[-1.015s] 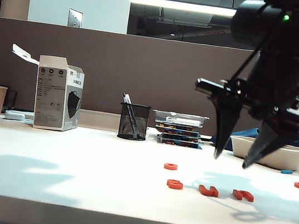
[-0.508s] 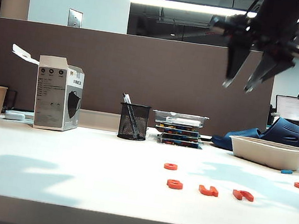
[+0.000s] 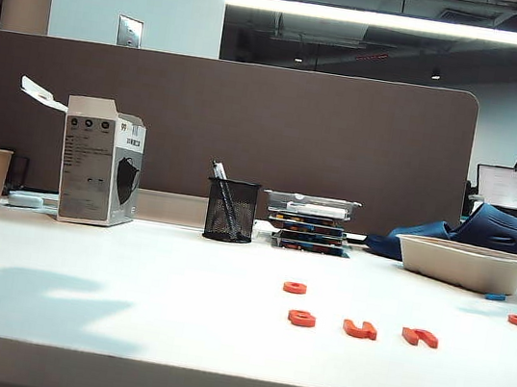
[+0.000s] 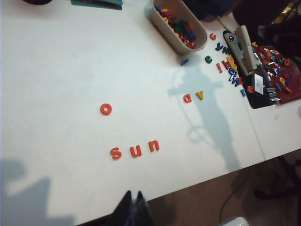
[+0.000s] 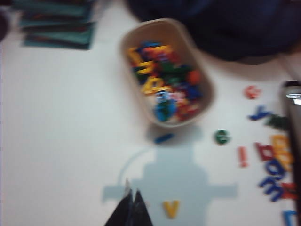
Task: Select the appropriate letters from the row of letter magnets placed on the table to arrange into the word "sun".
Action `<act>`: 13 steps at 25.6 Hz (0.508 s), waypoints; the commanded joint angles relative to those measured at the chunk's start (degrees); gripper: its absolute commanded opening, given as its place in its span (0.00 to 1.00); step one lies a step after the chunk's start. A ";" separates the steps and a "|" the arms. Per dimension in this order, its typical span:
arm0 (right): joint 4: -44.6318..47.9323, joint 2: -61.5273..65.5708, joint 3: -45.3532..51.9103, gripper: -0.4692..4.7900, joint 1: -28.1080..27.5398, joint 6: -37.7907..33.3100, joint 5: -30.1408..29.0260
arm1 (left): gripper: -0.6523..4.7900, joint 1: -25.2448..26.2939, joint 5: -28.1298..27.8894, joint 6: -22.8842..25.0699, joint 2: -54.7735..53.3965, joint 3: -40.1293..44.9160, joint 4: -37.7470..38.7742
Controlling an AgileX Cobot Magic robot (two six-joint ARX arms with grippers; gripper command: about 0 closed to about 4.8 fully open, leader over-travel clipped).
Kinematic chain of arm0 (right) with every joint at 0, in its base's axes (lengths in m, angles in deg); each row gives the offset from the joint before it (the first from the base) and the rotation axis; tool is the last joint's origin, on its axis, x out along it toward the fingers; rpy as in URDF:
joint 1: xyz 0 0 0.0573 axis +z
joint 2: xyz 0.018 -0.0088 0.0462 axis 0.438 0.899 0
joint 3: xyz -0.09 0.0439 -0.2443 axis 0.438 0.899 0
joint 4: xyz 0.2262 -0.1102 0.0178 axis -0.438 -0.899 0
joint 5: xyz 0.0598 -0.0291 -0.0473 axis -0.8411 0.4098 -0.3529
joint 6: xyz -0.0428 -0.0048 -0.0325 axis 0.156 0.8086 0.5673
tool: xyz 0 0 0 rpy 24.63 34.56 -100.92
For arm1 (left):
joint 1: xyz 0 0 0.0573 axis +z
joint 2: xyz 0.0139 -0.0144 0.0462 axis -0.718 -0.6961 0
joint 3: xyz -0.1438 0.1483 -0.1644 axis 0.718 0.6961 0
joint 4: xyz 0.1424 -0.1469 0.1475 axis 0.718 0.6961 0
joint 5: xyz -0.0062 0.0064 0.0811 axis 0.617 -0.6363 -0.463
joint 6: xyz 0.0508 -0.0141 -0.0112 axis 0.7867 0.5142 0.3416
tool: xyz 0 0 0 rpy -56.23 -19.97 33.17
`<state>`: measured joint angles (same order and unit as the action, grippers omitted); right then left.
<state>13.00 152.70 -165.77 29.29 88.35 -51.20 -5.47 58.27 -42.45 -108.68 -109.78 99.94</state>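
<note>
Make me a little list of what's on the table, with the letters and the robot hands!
word: s, u, n lie side by side, spelling sun
spare letters: o behind the word, a off to the side
table: white
tub: full of mixed coloured letters
left gripper: shut, empty, at the table's front edge
right gripper: shut, empty, high above a yellow v
</note>
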 commanded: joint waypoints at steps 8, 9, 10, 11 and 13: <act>-0.02 -6.16 -0.26 0.08 -14.58 2.49 -10.54 | 0.11 0.07 0.07 2.97 0.13 -0.15 -3.63; -0.20 -6.58 -0.26 0.08 -15.52 2.49 -10.75 | 0.11 0.07 0.07 5.42 0.13 -0.13 -4.28; -0.55 -7.45 -0.24 0.08 -17.03 2.49 -10.82 | 0.11 0.15 0.04 12.44 0.13 -0.13 -6.64; -0.79 -8.07 -0.22 0.08 -17.86 2.49 -10.84 | 0.11 0.31 -0.04 16.76 0.00 -0.13 -8.79; -1.31 -9.27 -0.17 0.08 -19.21 2.49 -10.84 | 0.11 2.51 -1.79 23.10 -0.48 -0.15 -16.20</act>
<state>11.67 144.14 -165.73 10.27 90.62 -61.76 -4.42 58.07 -24.68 -108.94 -109.78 89.54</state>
